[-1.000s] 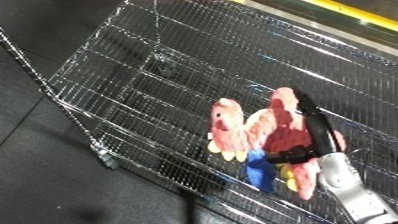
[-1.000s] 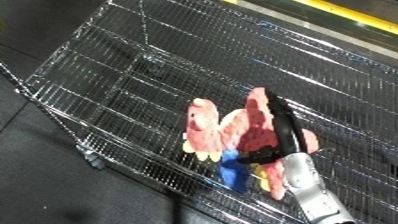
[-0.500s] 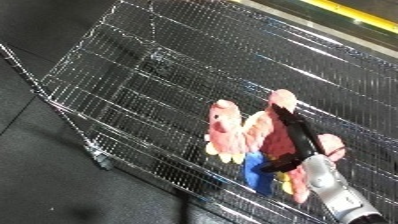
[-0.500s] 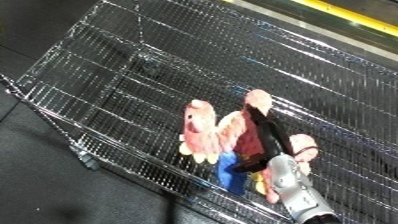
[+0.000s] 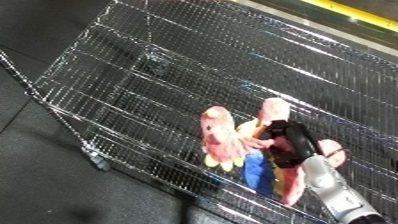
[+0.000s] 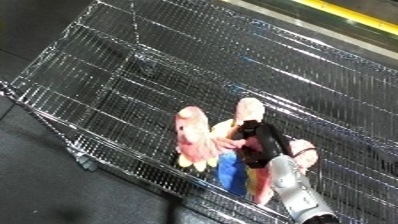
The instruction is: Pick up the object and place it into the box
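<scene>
One plush toy (image 5: 224,142) lies in one wire bin (image 5: 178,65), right hand (image 5: 289,145) fingers curled around it.

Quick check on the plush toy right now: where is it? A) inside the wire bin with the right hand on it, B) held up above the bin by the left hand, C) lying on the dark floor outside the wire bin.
A: the pink plush toy lies on the mesh inside the wire bin, with the right hand over its middle.
</scene>
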Motion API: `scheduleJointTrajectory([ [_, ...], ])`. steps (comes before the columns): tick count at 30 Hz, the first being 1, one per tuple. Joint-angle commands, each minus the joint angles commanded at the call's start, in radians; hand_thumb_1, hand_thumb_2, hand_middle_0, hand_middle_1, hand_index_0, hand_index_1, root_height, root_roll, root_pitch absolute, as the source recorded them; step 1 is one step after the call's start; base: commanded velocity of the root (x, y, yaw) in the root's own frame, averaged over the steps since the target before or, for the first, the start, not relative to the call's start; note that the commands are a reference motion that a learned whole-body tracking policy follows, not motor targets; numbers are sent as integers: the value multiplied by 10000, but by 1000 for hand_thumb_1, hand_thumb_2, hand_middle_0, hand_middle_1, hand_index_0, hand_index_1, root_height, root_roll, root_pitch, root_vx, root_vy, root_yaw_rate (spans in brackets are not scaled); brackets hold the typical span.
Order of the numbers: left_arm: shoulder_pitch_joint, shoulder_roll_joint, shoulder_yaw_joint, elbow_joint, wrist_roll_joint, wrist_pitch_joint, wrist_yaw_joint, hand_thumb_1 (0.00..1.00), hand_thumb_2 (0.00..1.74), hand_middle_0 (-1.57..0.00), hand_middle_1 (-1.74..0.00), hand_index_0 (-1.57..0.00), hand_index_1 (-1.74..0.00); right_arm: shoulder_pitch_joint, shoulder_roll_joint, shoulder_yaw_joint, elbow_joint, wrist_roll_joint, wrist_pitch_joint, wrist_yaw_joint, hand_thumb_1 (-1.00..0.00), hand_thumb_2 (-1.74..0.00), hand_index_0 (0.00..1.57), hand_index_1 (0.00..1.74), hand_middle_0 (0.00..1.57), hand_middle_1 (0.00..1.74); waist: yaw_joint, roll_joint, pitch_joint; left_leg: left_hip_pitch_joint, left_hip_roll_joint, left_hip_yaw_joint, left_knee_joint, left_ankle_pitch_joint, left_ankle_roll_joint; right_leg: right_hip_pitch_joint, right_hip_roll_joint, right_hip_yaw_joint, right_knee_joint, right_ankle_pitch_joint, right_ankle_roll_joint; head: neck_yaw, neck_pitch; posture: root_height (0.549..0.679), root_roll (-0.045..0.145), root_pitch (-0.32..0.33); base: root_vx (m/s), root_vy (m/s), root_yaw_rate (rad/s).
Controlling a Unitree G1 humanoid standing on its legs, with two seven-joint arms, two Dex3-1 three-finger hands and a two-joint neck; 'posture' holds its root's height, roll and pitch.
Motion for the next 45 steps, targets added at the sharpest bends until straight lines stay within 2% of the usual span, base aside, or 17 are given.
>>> scheduleJointTrajectory([
  [8,-188,-117,7,309,-77,53,-22,1000,1740,-1570,-1740,-1570,-1740,329,-47,-234,-577,174,-47,-3,-900,-1566,1413,1566,1413,1566,-180,8,0,392,52,103,-161,92,1,311,-42,28,-16,-78,-6,137,-241,611,-14,-81,-14,-13,-18],
  [15,-358,-239,16,595,-63,140,-44,1000,1740,-1570,-1740,-1570,-1740,888,-292,-723,-1613,487,-193,-74,-900,-1566,1413,1566,1413,1566,-500,-59,0,923,140,273,-445,199,-20,725,-34,49,-147,-132,-53,215,-445,614,-5,-112,-19,-23,-55],
  [24,-488,-526,86,894,-19,279,-55,1000,1740,-1570,-1740,-1570,-1740,2905,-768,-2371,-4179,1155,-515,-319,-900,-1566,1413,1566,1413,1566,-1228,-205,0,1634,246,525,-816,298,-27,1229,43,190,-367,-131,-98,548,-447,619,10,-153,-19,-29,-113],
  [25,-438,-638,149,894,-12,329,-35,1000,1740,-1570,-1740,-1570,-1740,3836,-725,-3077,-5184,1367,-643,-388,-900,-1566,1413,1566,1413,1566,-1444,-222,0,1755,249,571,-829,297,-11,1324,63,242,-382,-133,-109,578,-571,619,14,-164,-18,-27,-100],
  [29,-405,-886,276,946,113,451,-41,1000,1740,-1570,-1740,-1570,-1740,5722,-501,-4565,-7277,1540,-896,-504,-900,-1566,1413,1566,1413,1566,-1941,-214,0,2027,245,691,-870,309,21,1533,88,348,-382,-146,-127,773,-675,620,23,-190,-5,-19,-82],
  [34,-473,-1081,379,867,260,572,-63,1000,1740,-1570,-1740,-1570,-1740,7185,-232,-6041,-8824,1478,-1128,-794,-900,-1566,1413,1566,1413,1566,-2455,-170,0,2407,266,849,-940,305,25,1851,111,461,-484,-152,-140,1484,-883,621,32,-219,5,-14,-85],
  [38,-513,-1219,373,773,307,734,-112,1000,1740,-1570,-1740,-1570,-1740,8218,407,-7144,-9790,1659,-1435,-1036,-900,-1566,1413,1566,1413,1566,-2844,-132,-14,2659,304,954,-964,299,6,2102,128,525,-605,-133,-149,2141,-1066,622,38,-242,8,-25,-60],
  [41,-589,-1275,343,815,354,808,-132,1000,1740,-1570,-1740,-1570,-1740,8809,885,-7687,-10378,1762,-1635,-1152,-900,-1566,1413,1566,1413,1566,-3115,-81,-89,2778,328,1027,-1012,315,-5,2208,132,576,-667,-121,-158,2595,-1170,622,42,-252,3,-21,-33],
  [45,-712,-1270,282,785,451,849,-171,1000,1740,-1570,-1740,-1570,-1740,9474,1263,-8368,-10997,1710,-1867,-1360,-900,-1566,1413,1566,1413,1566,-3481,-13,-244,2924,361,1135,-1099,350,-52,2328,152,627,-753,-109,-159,3276,-1369,623,47,-260,9,-9,-46],
])
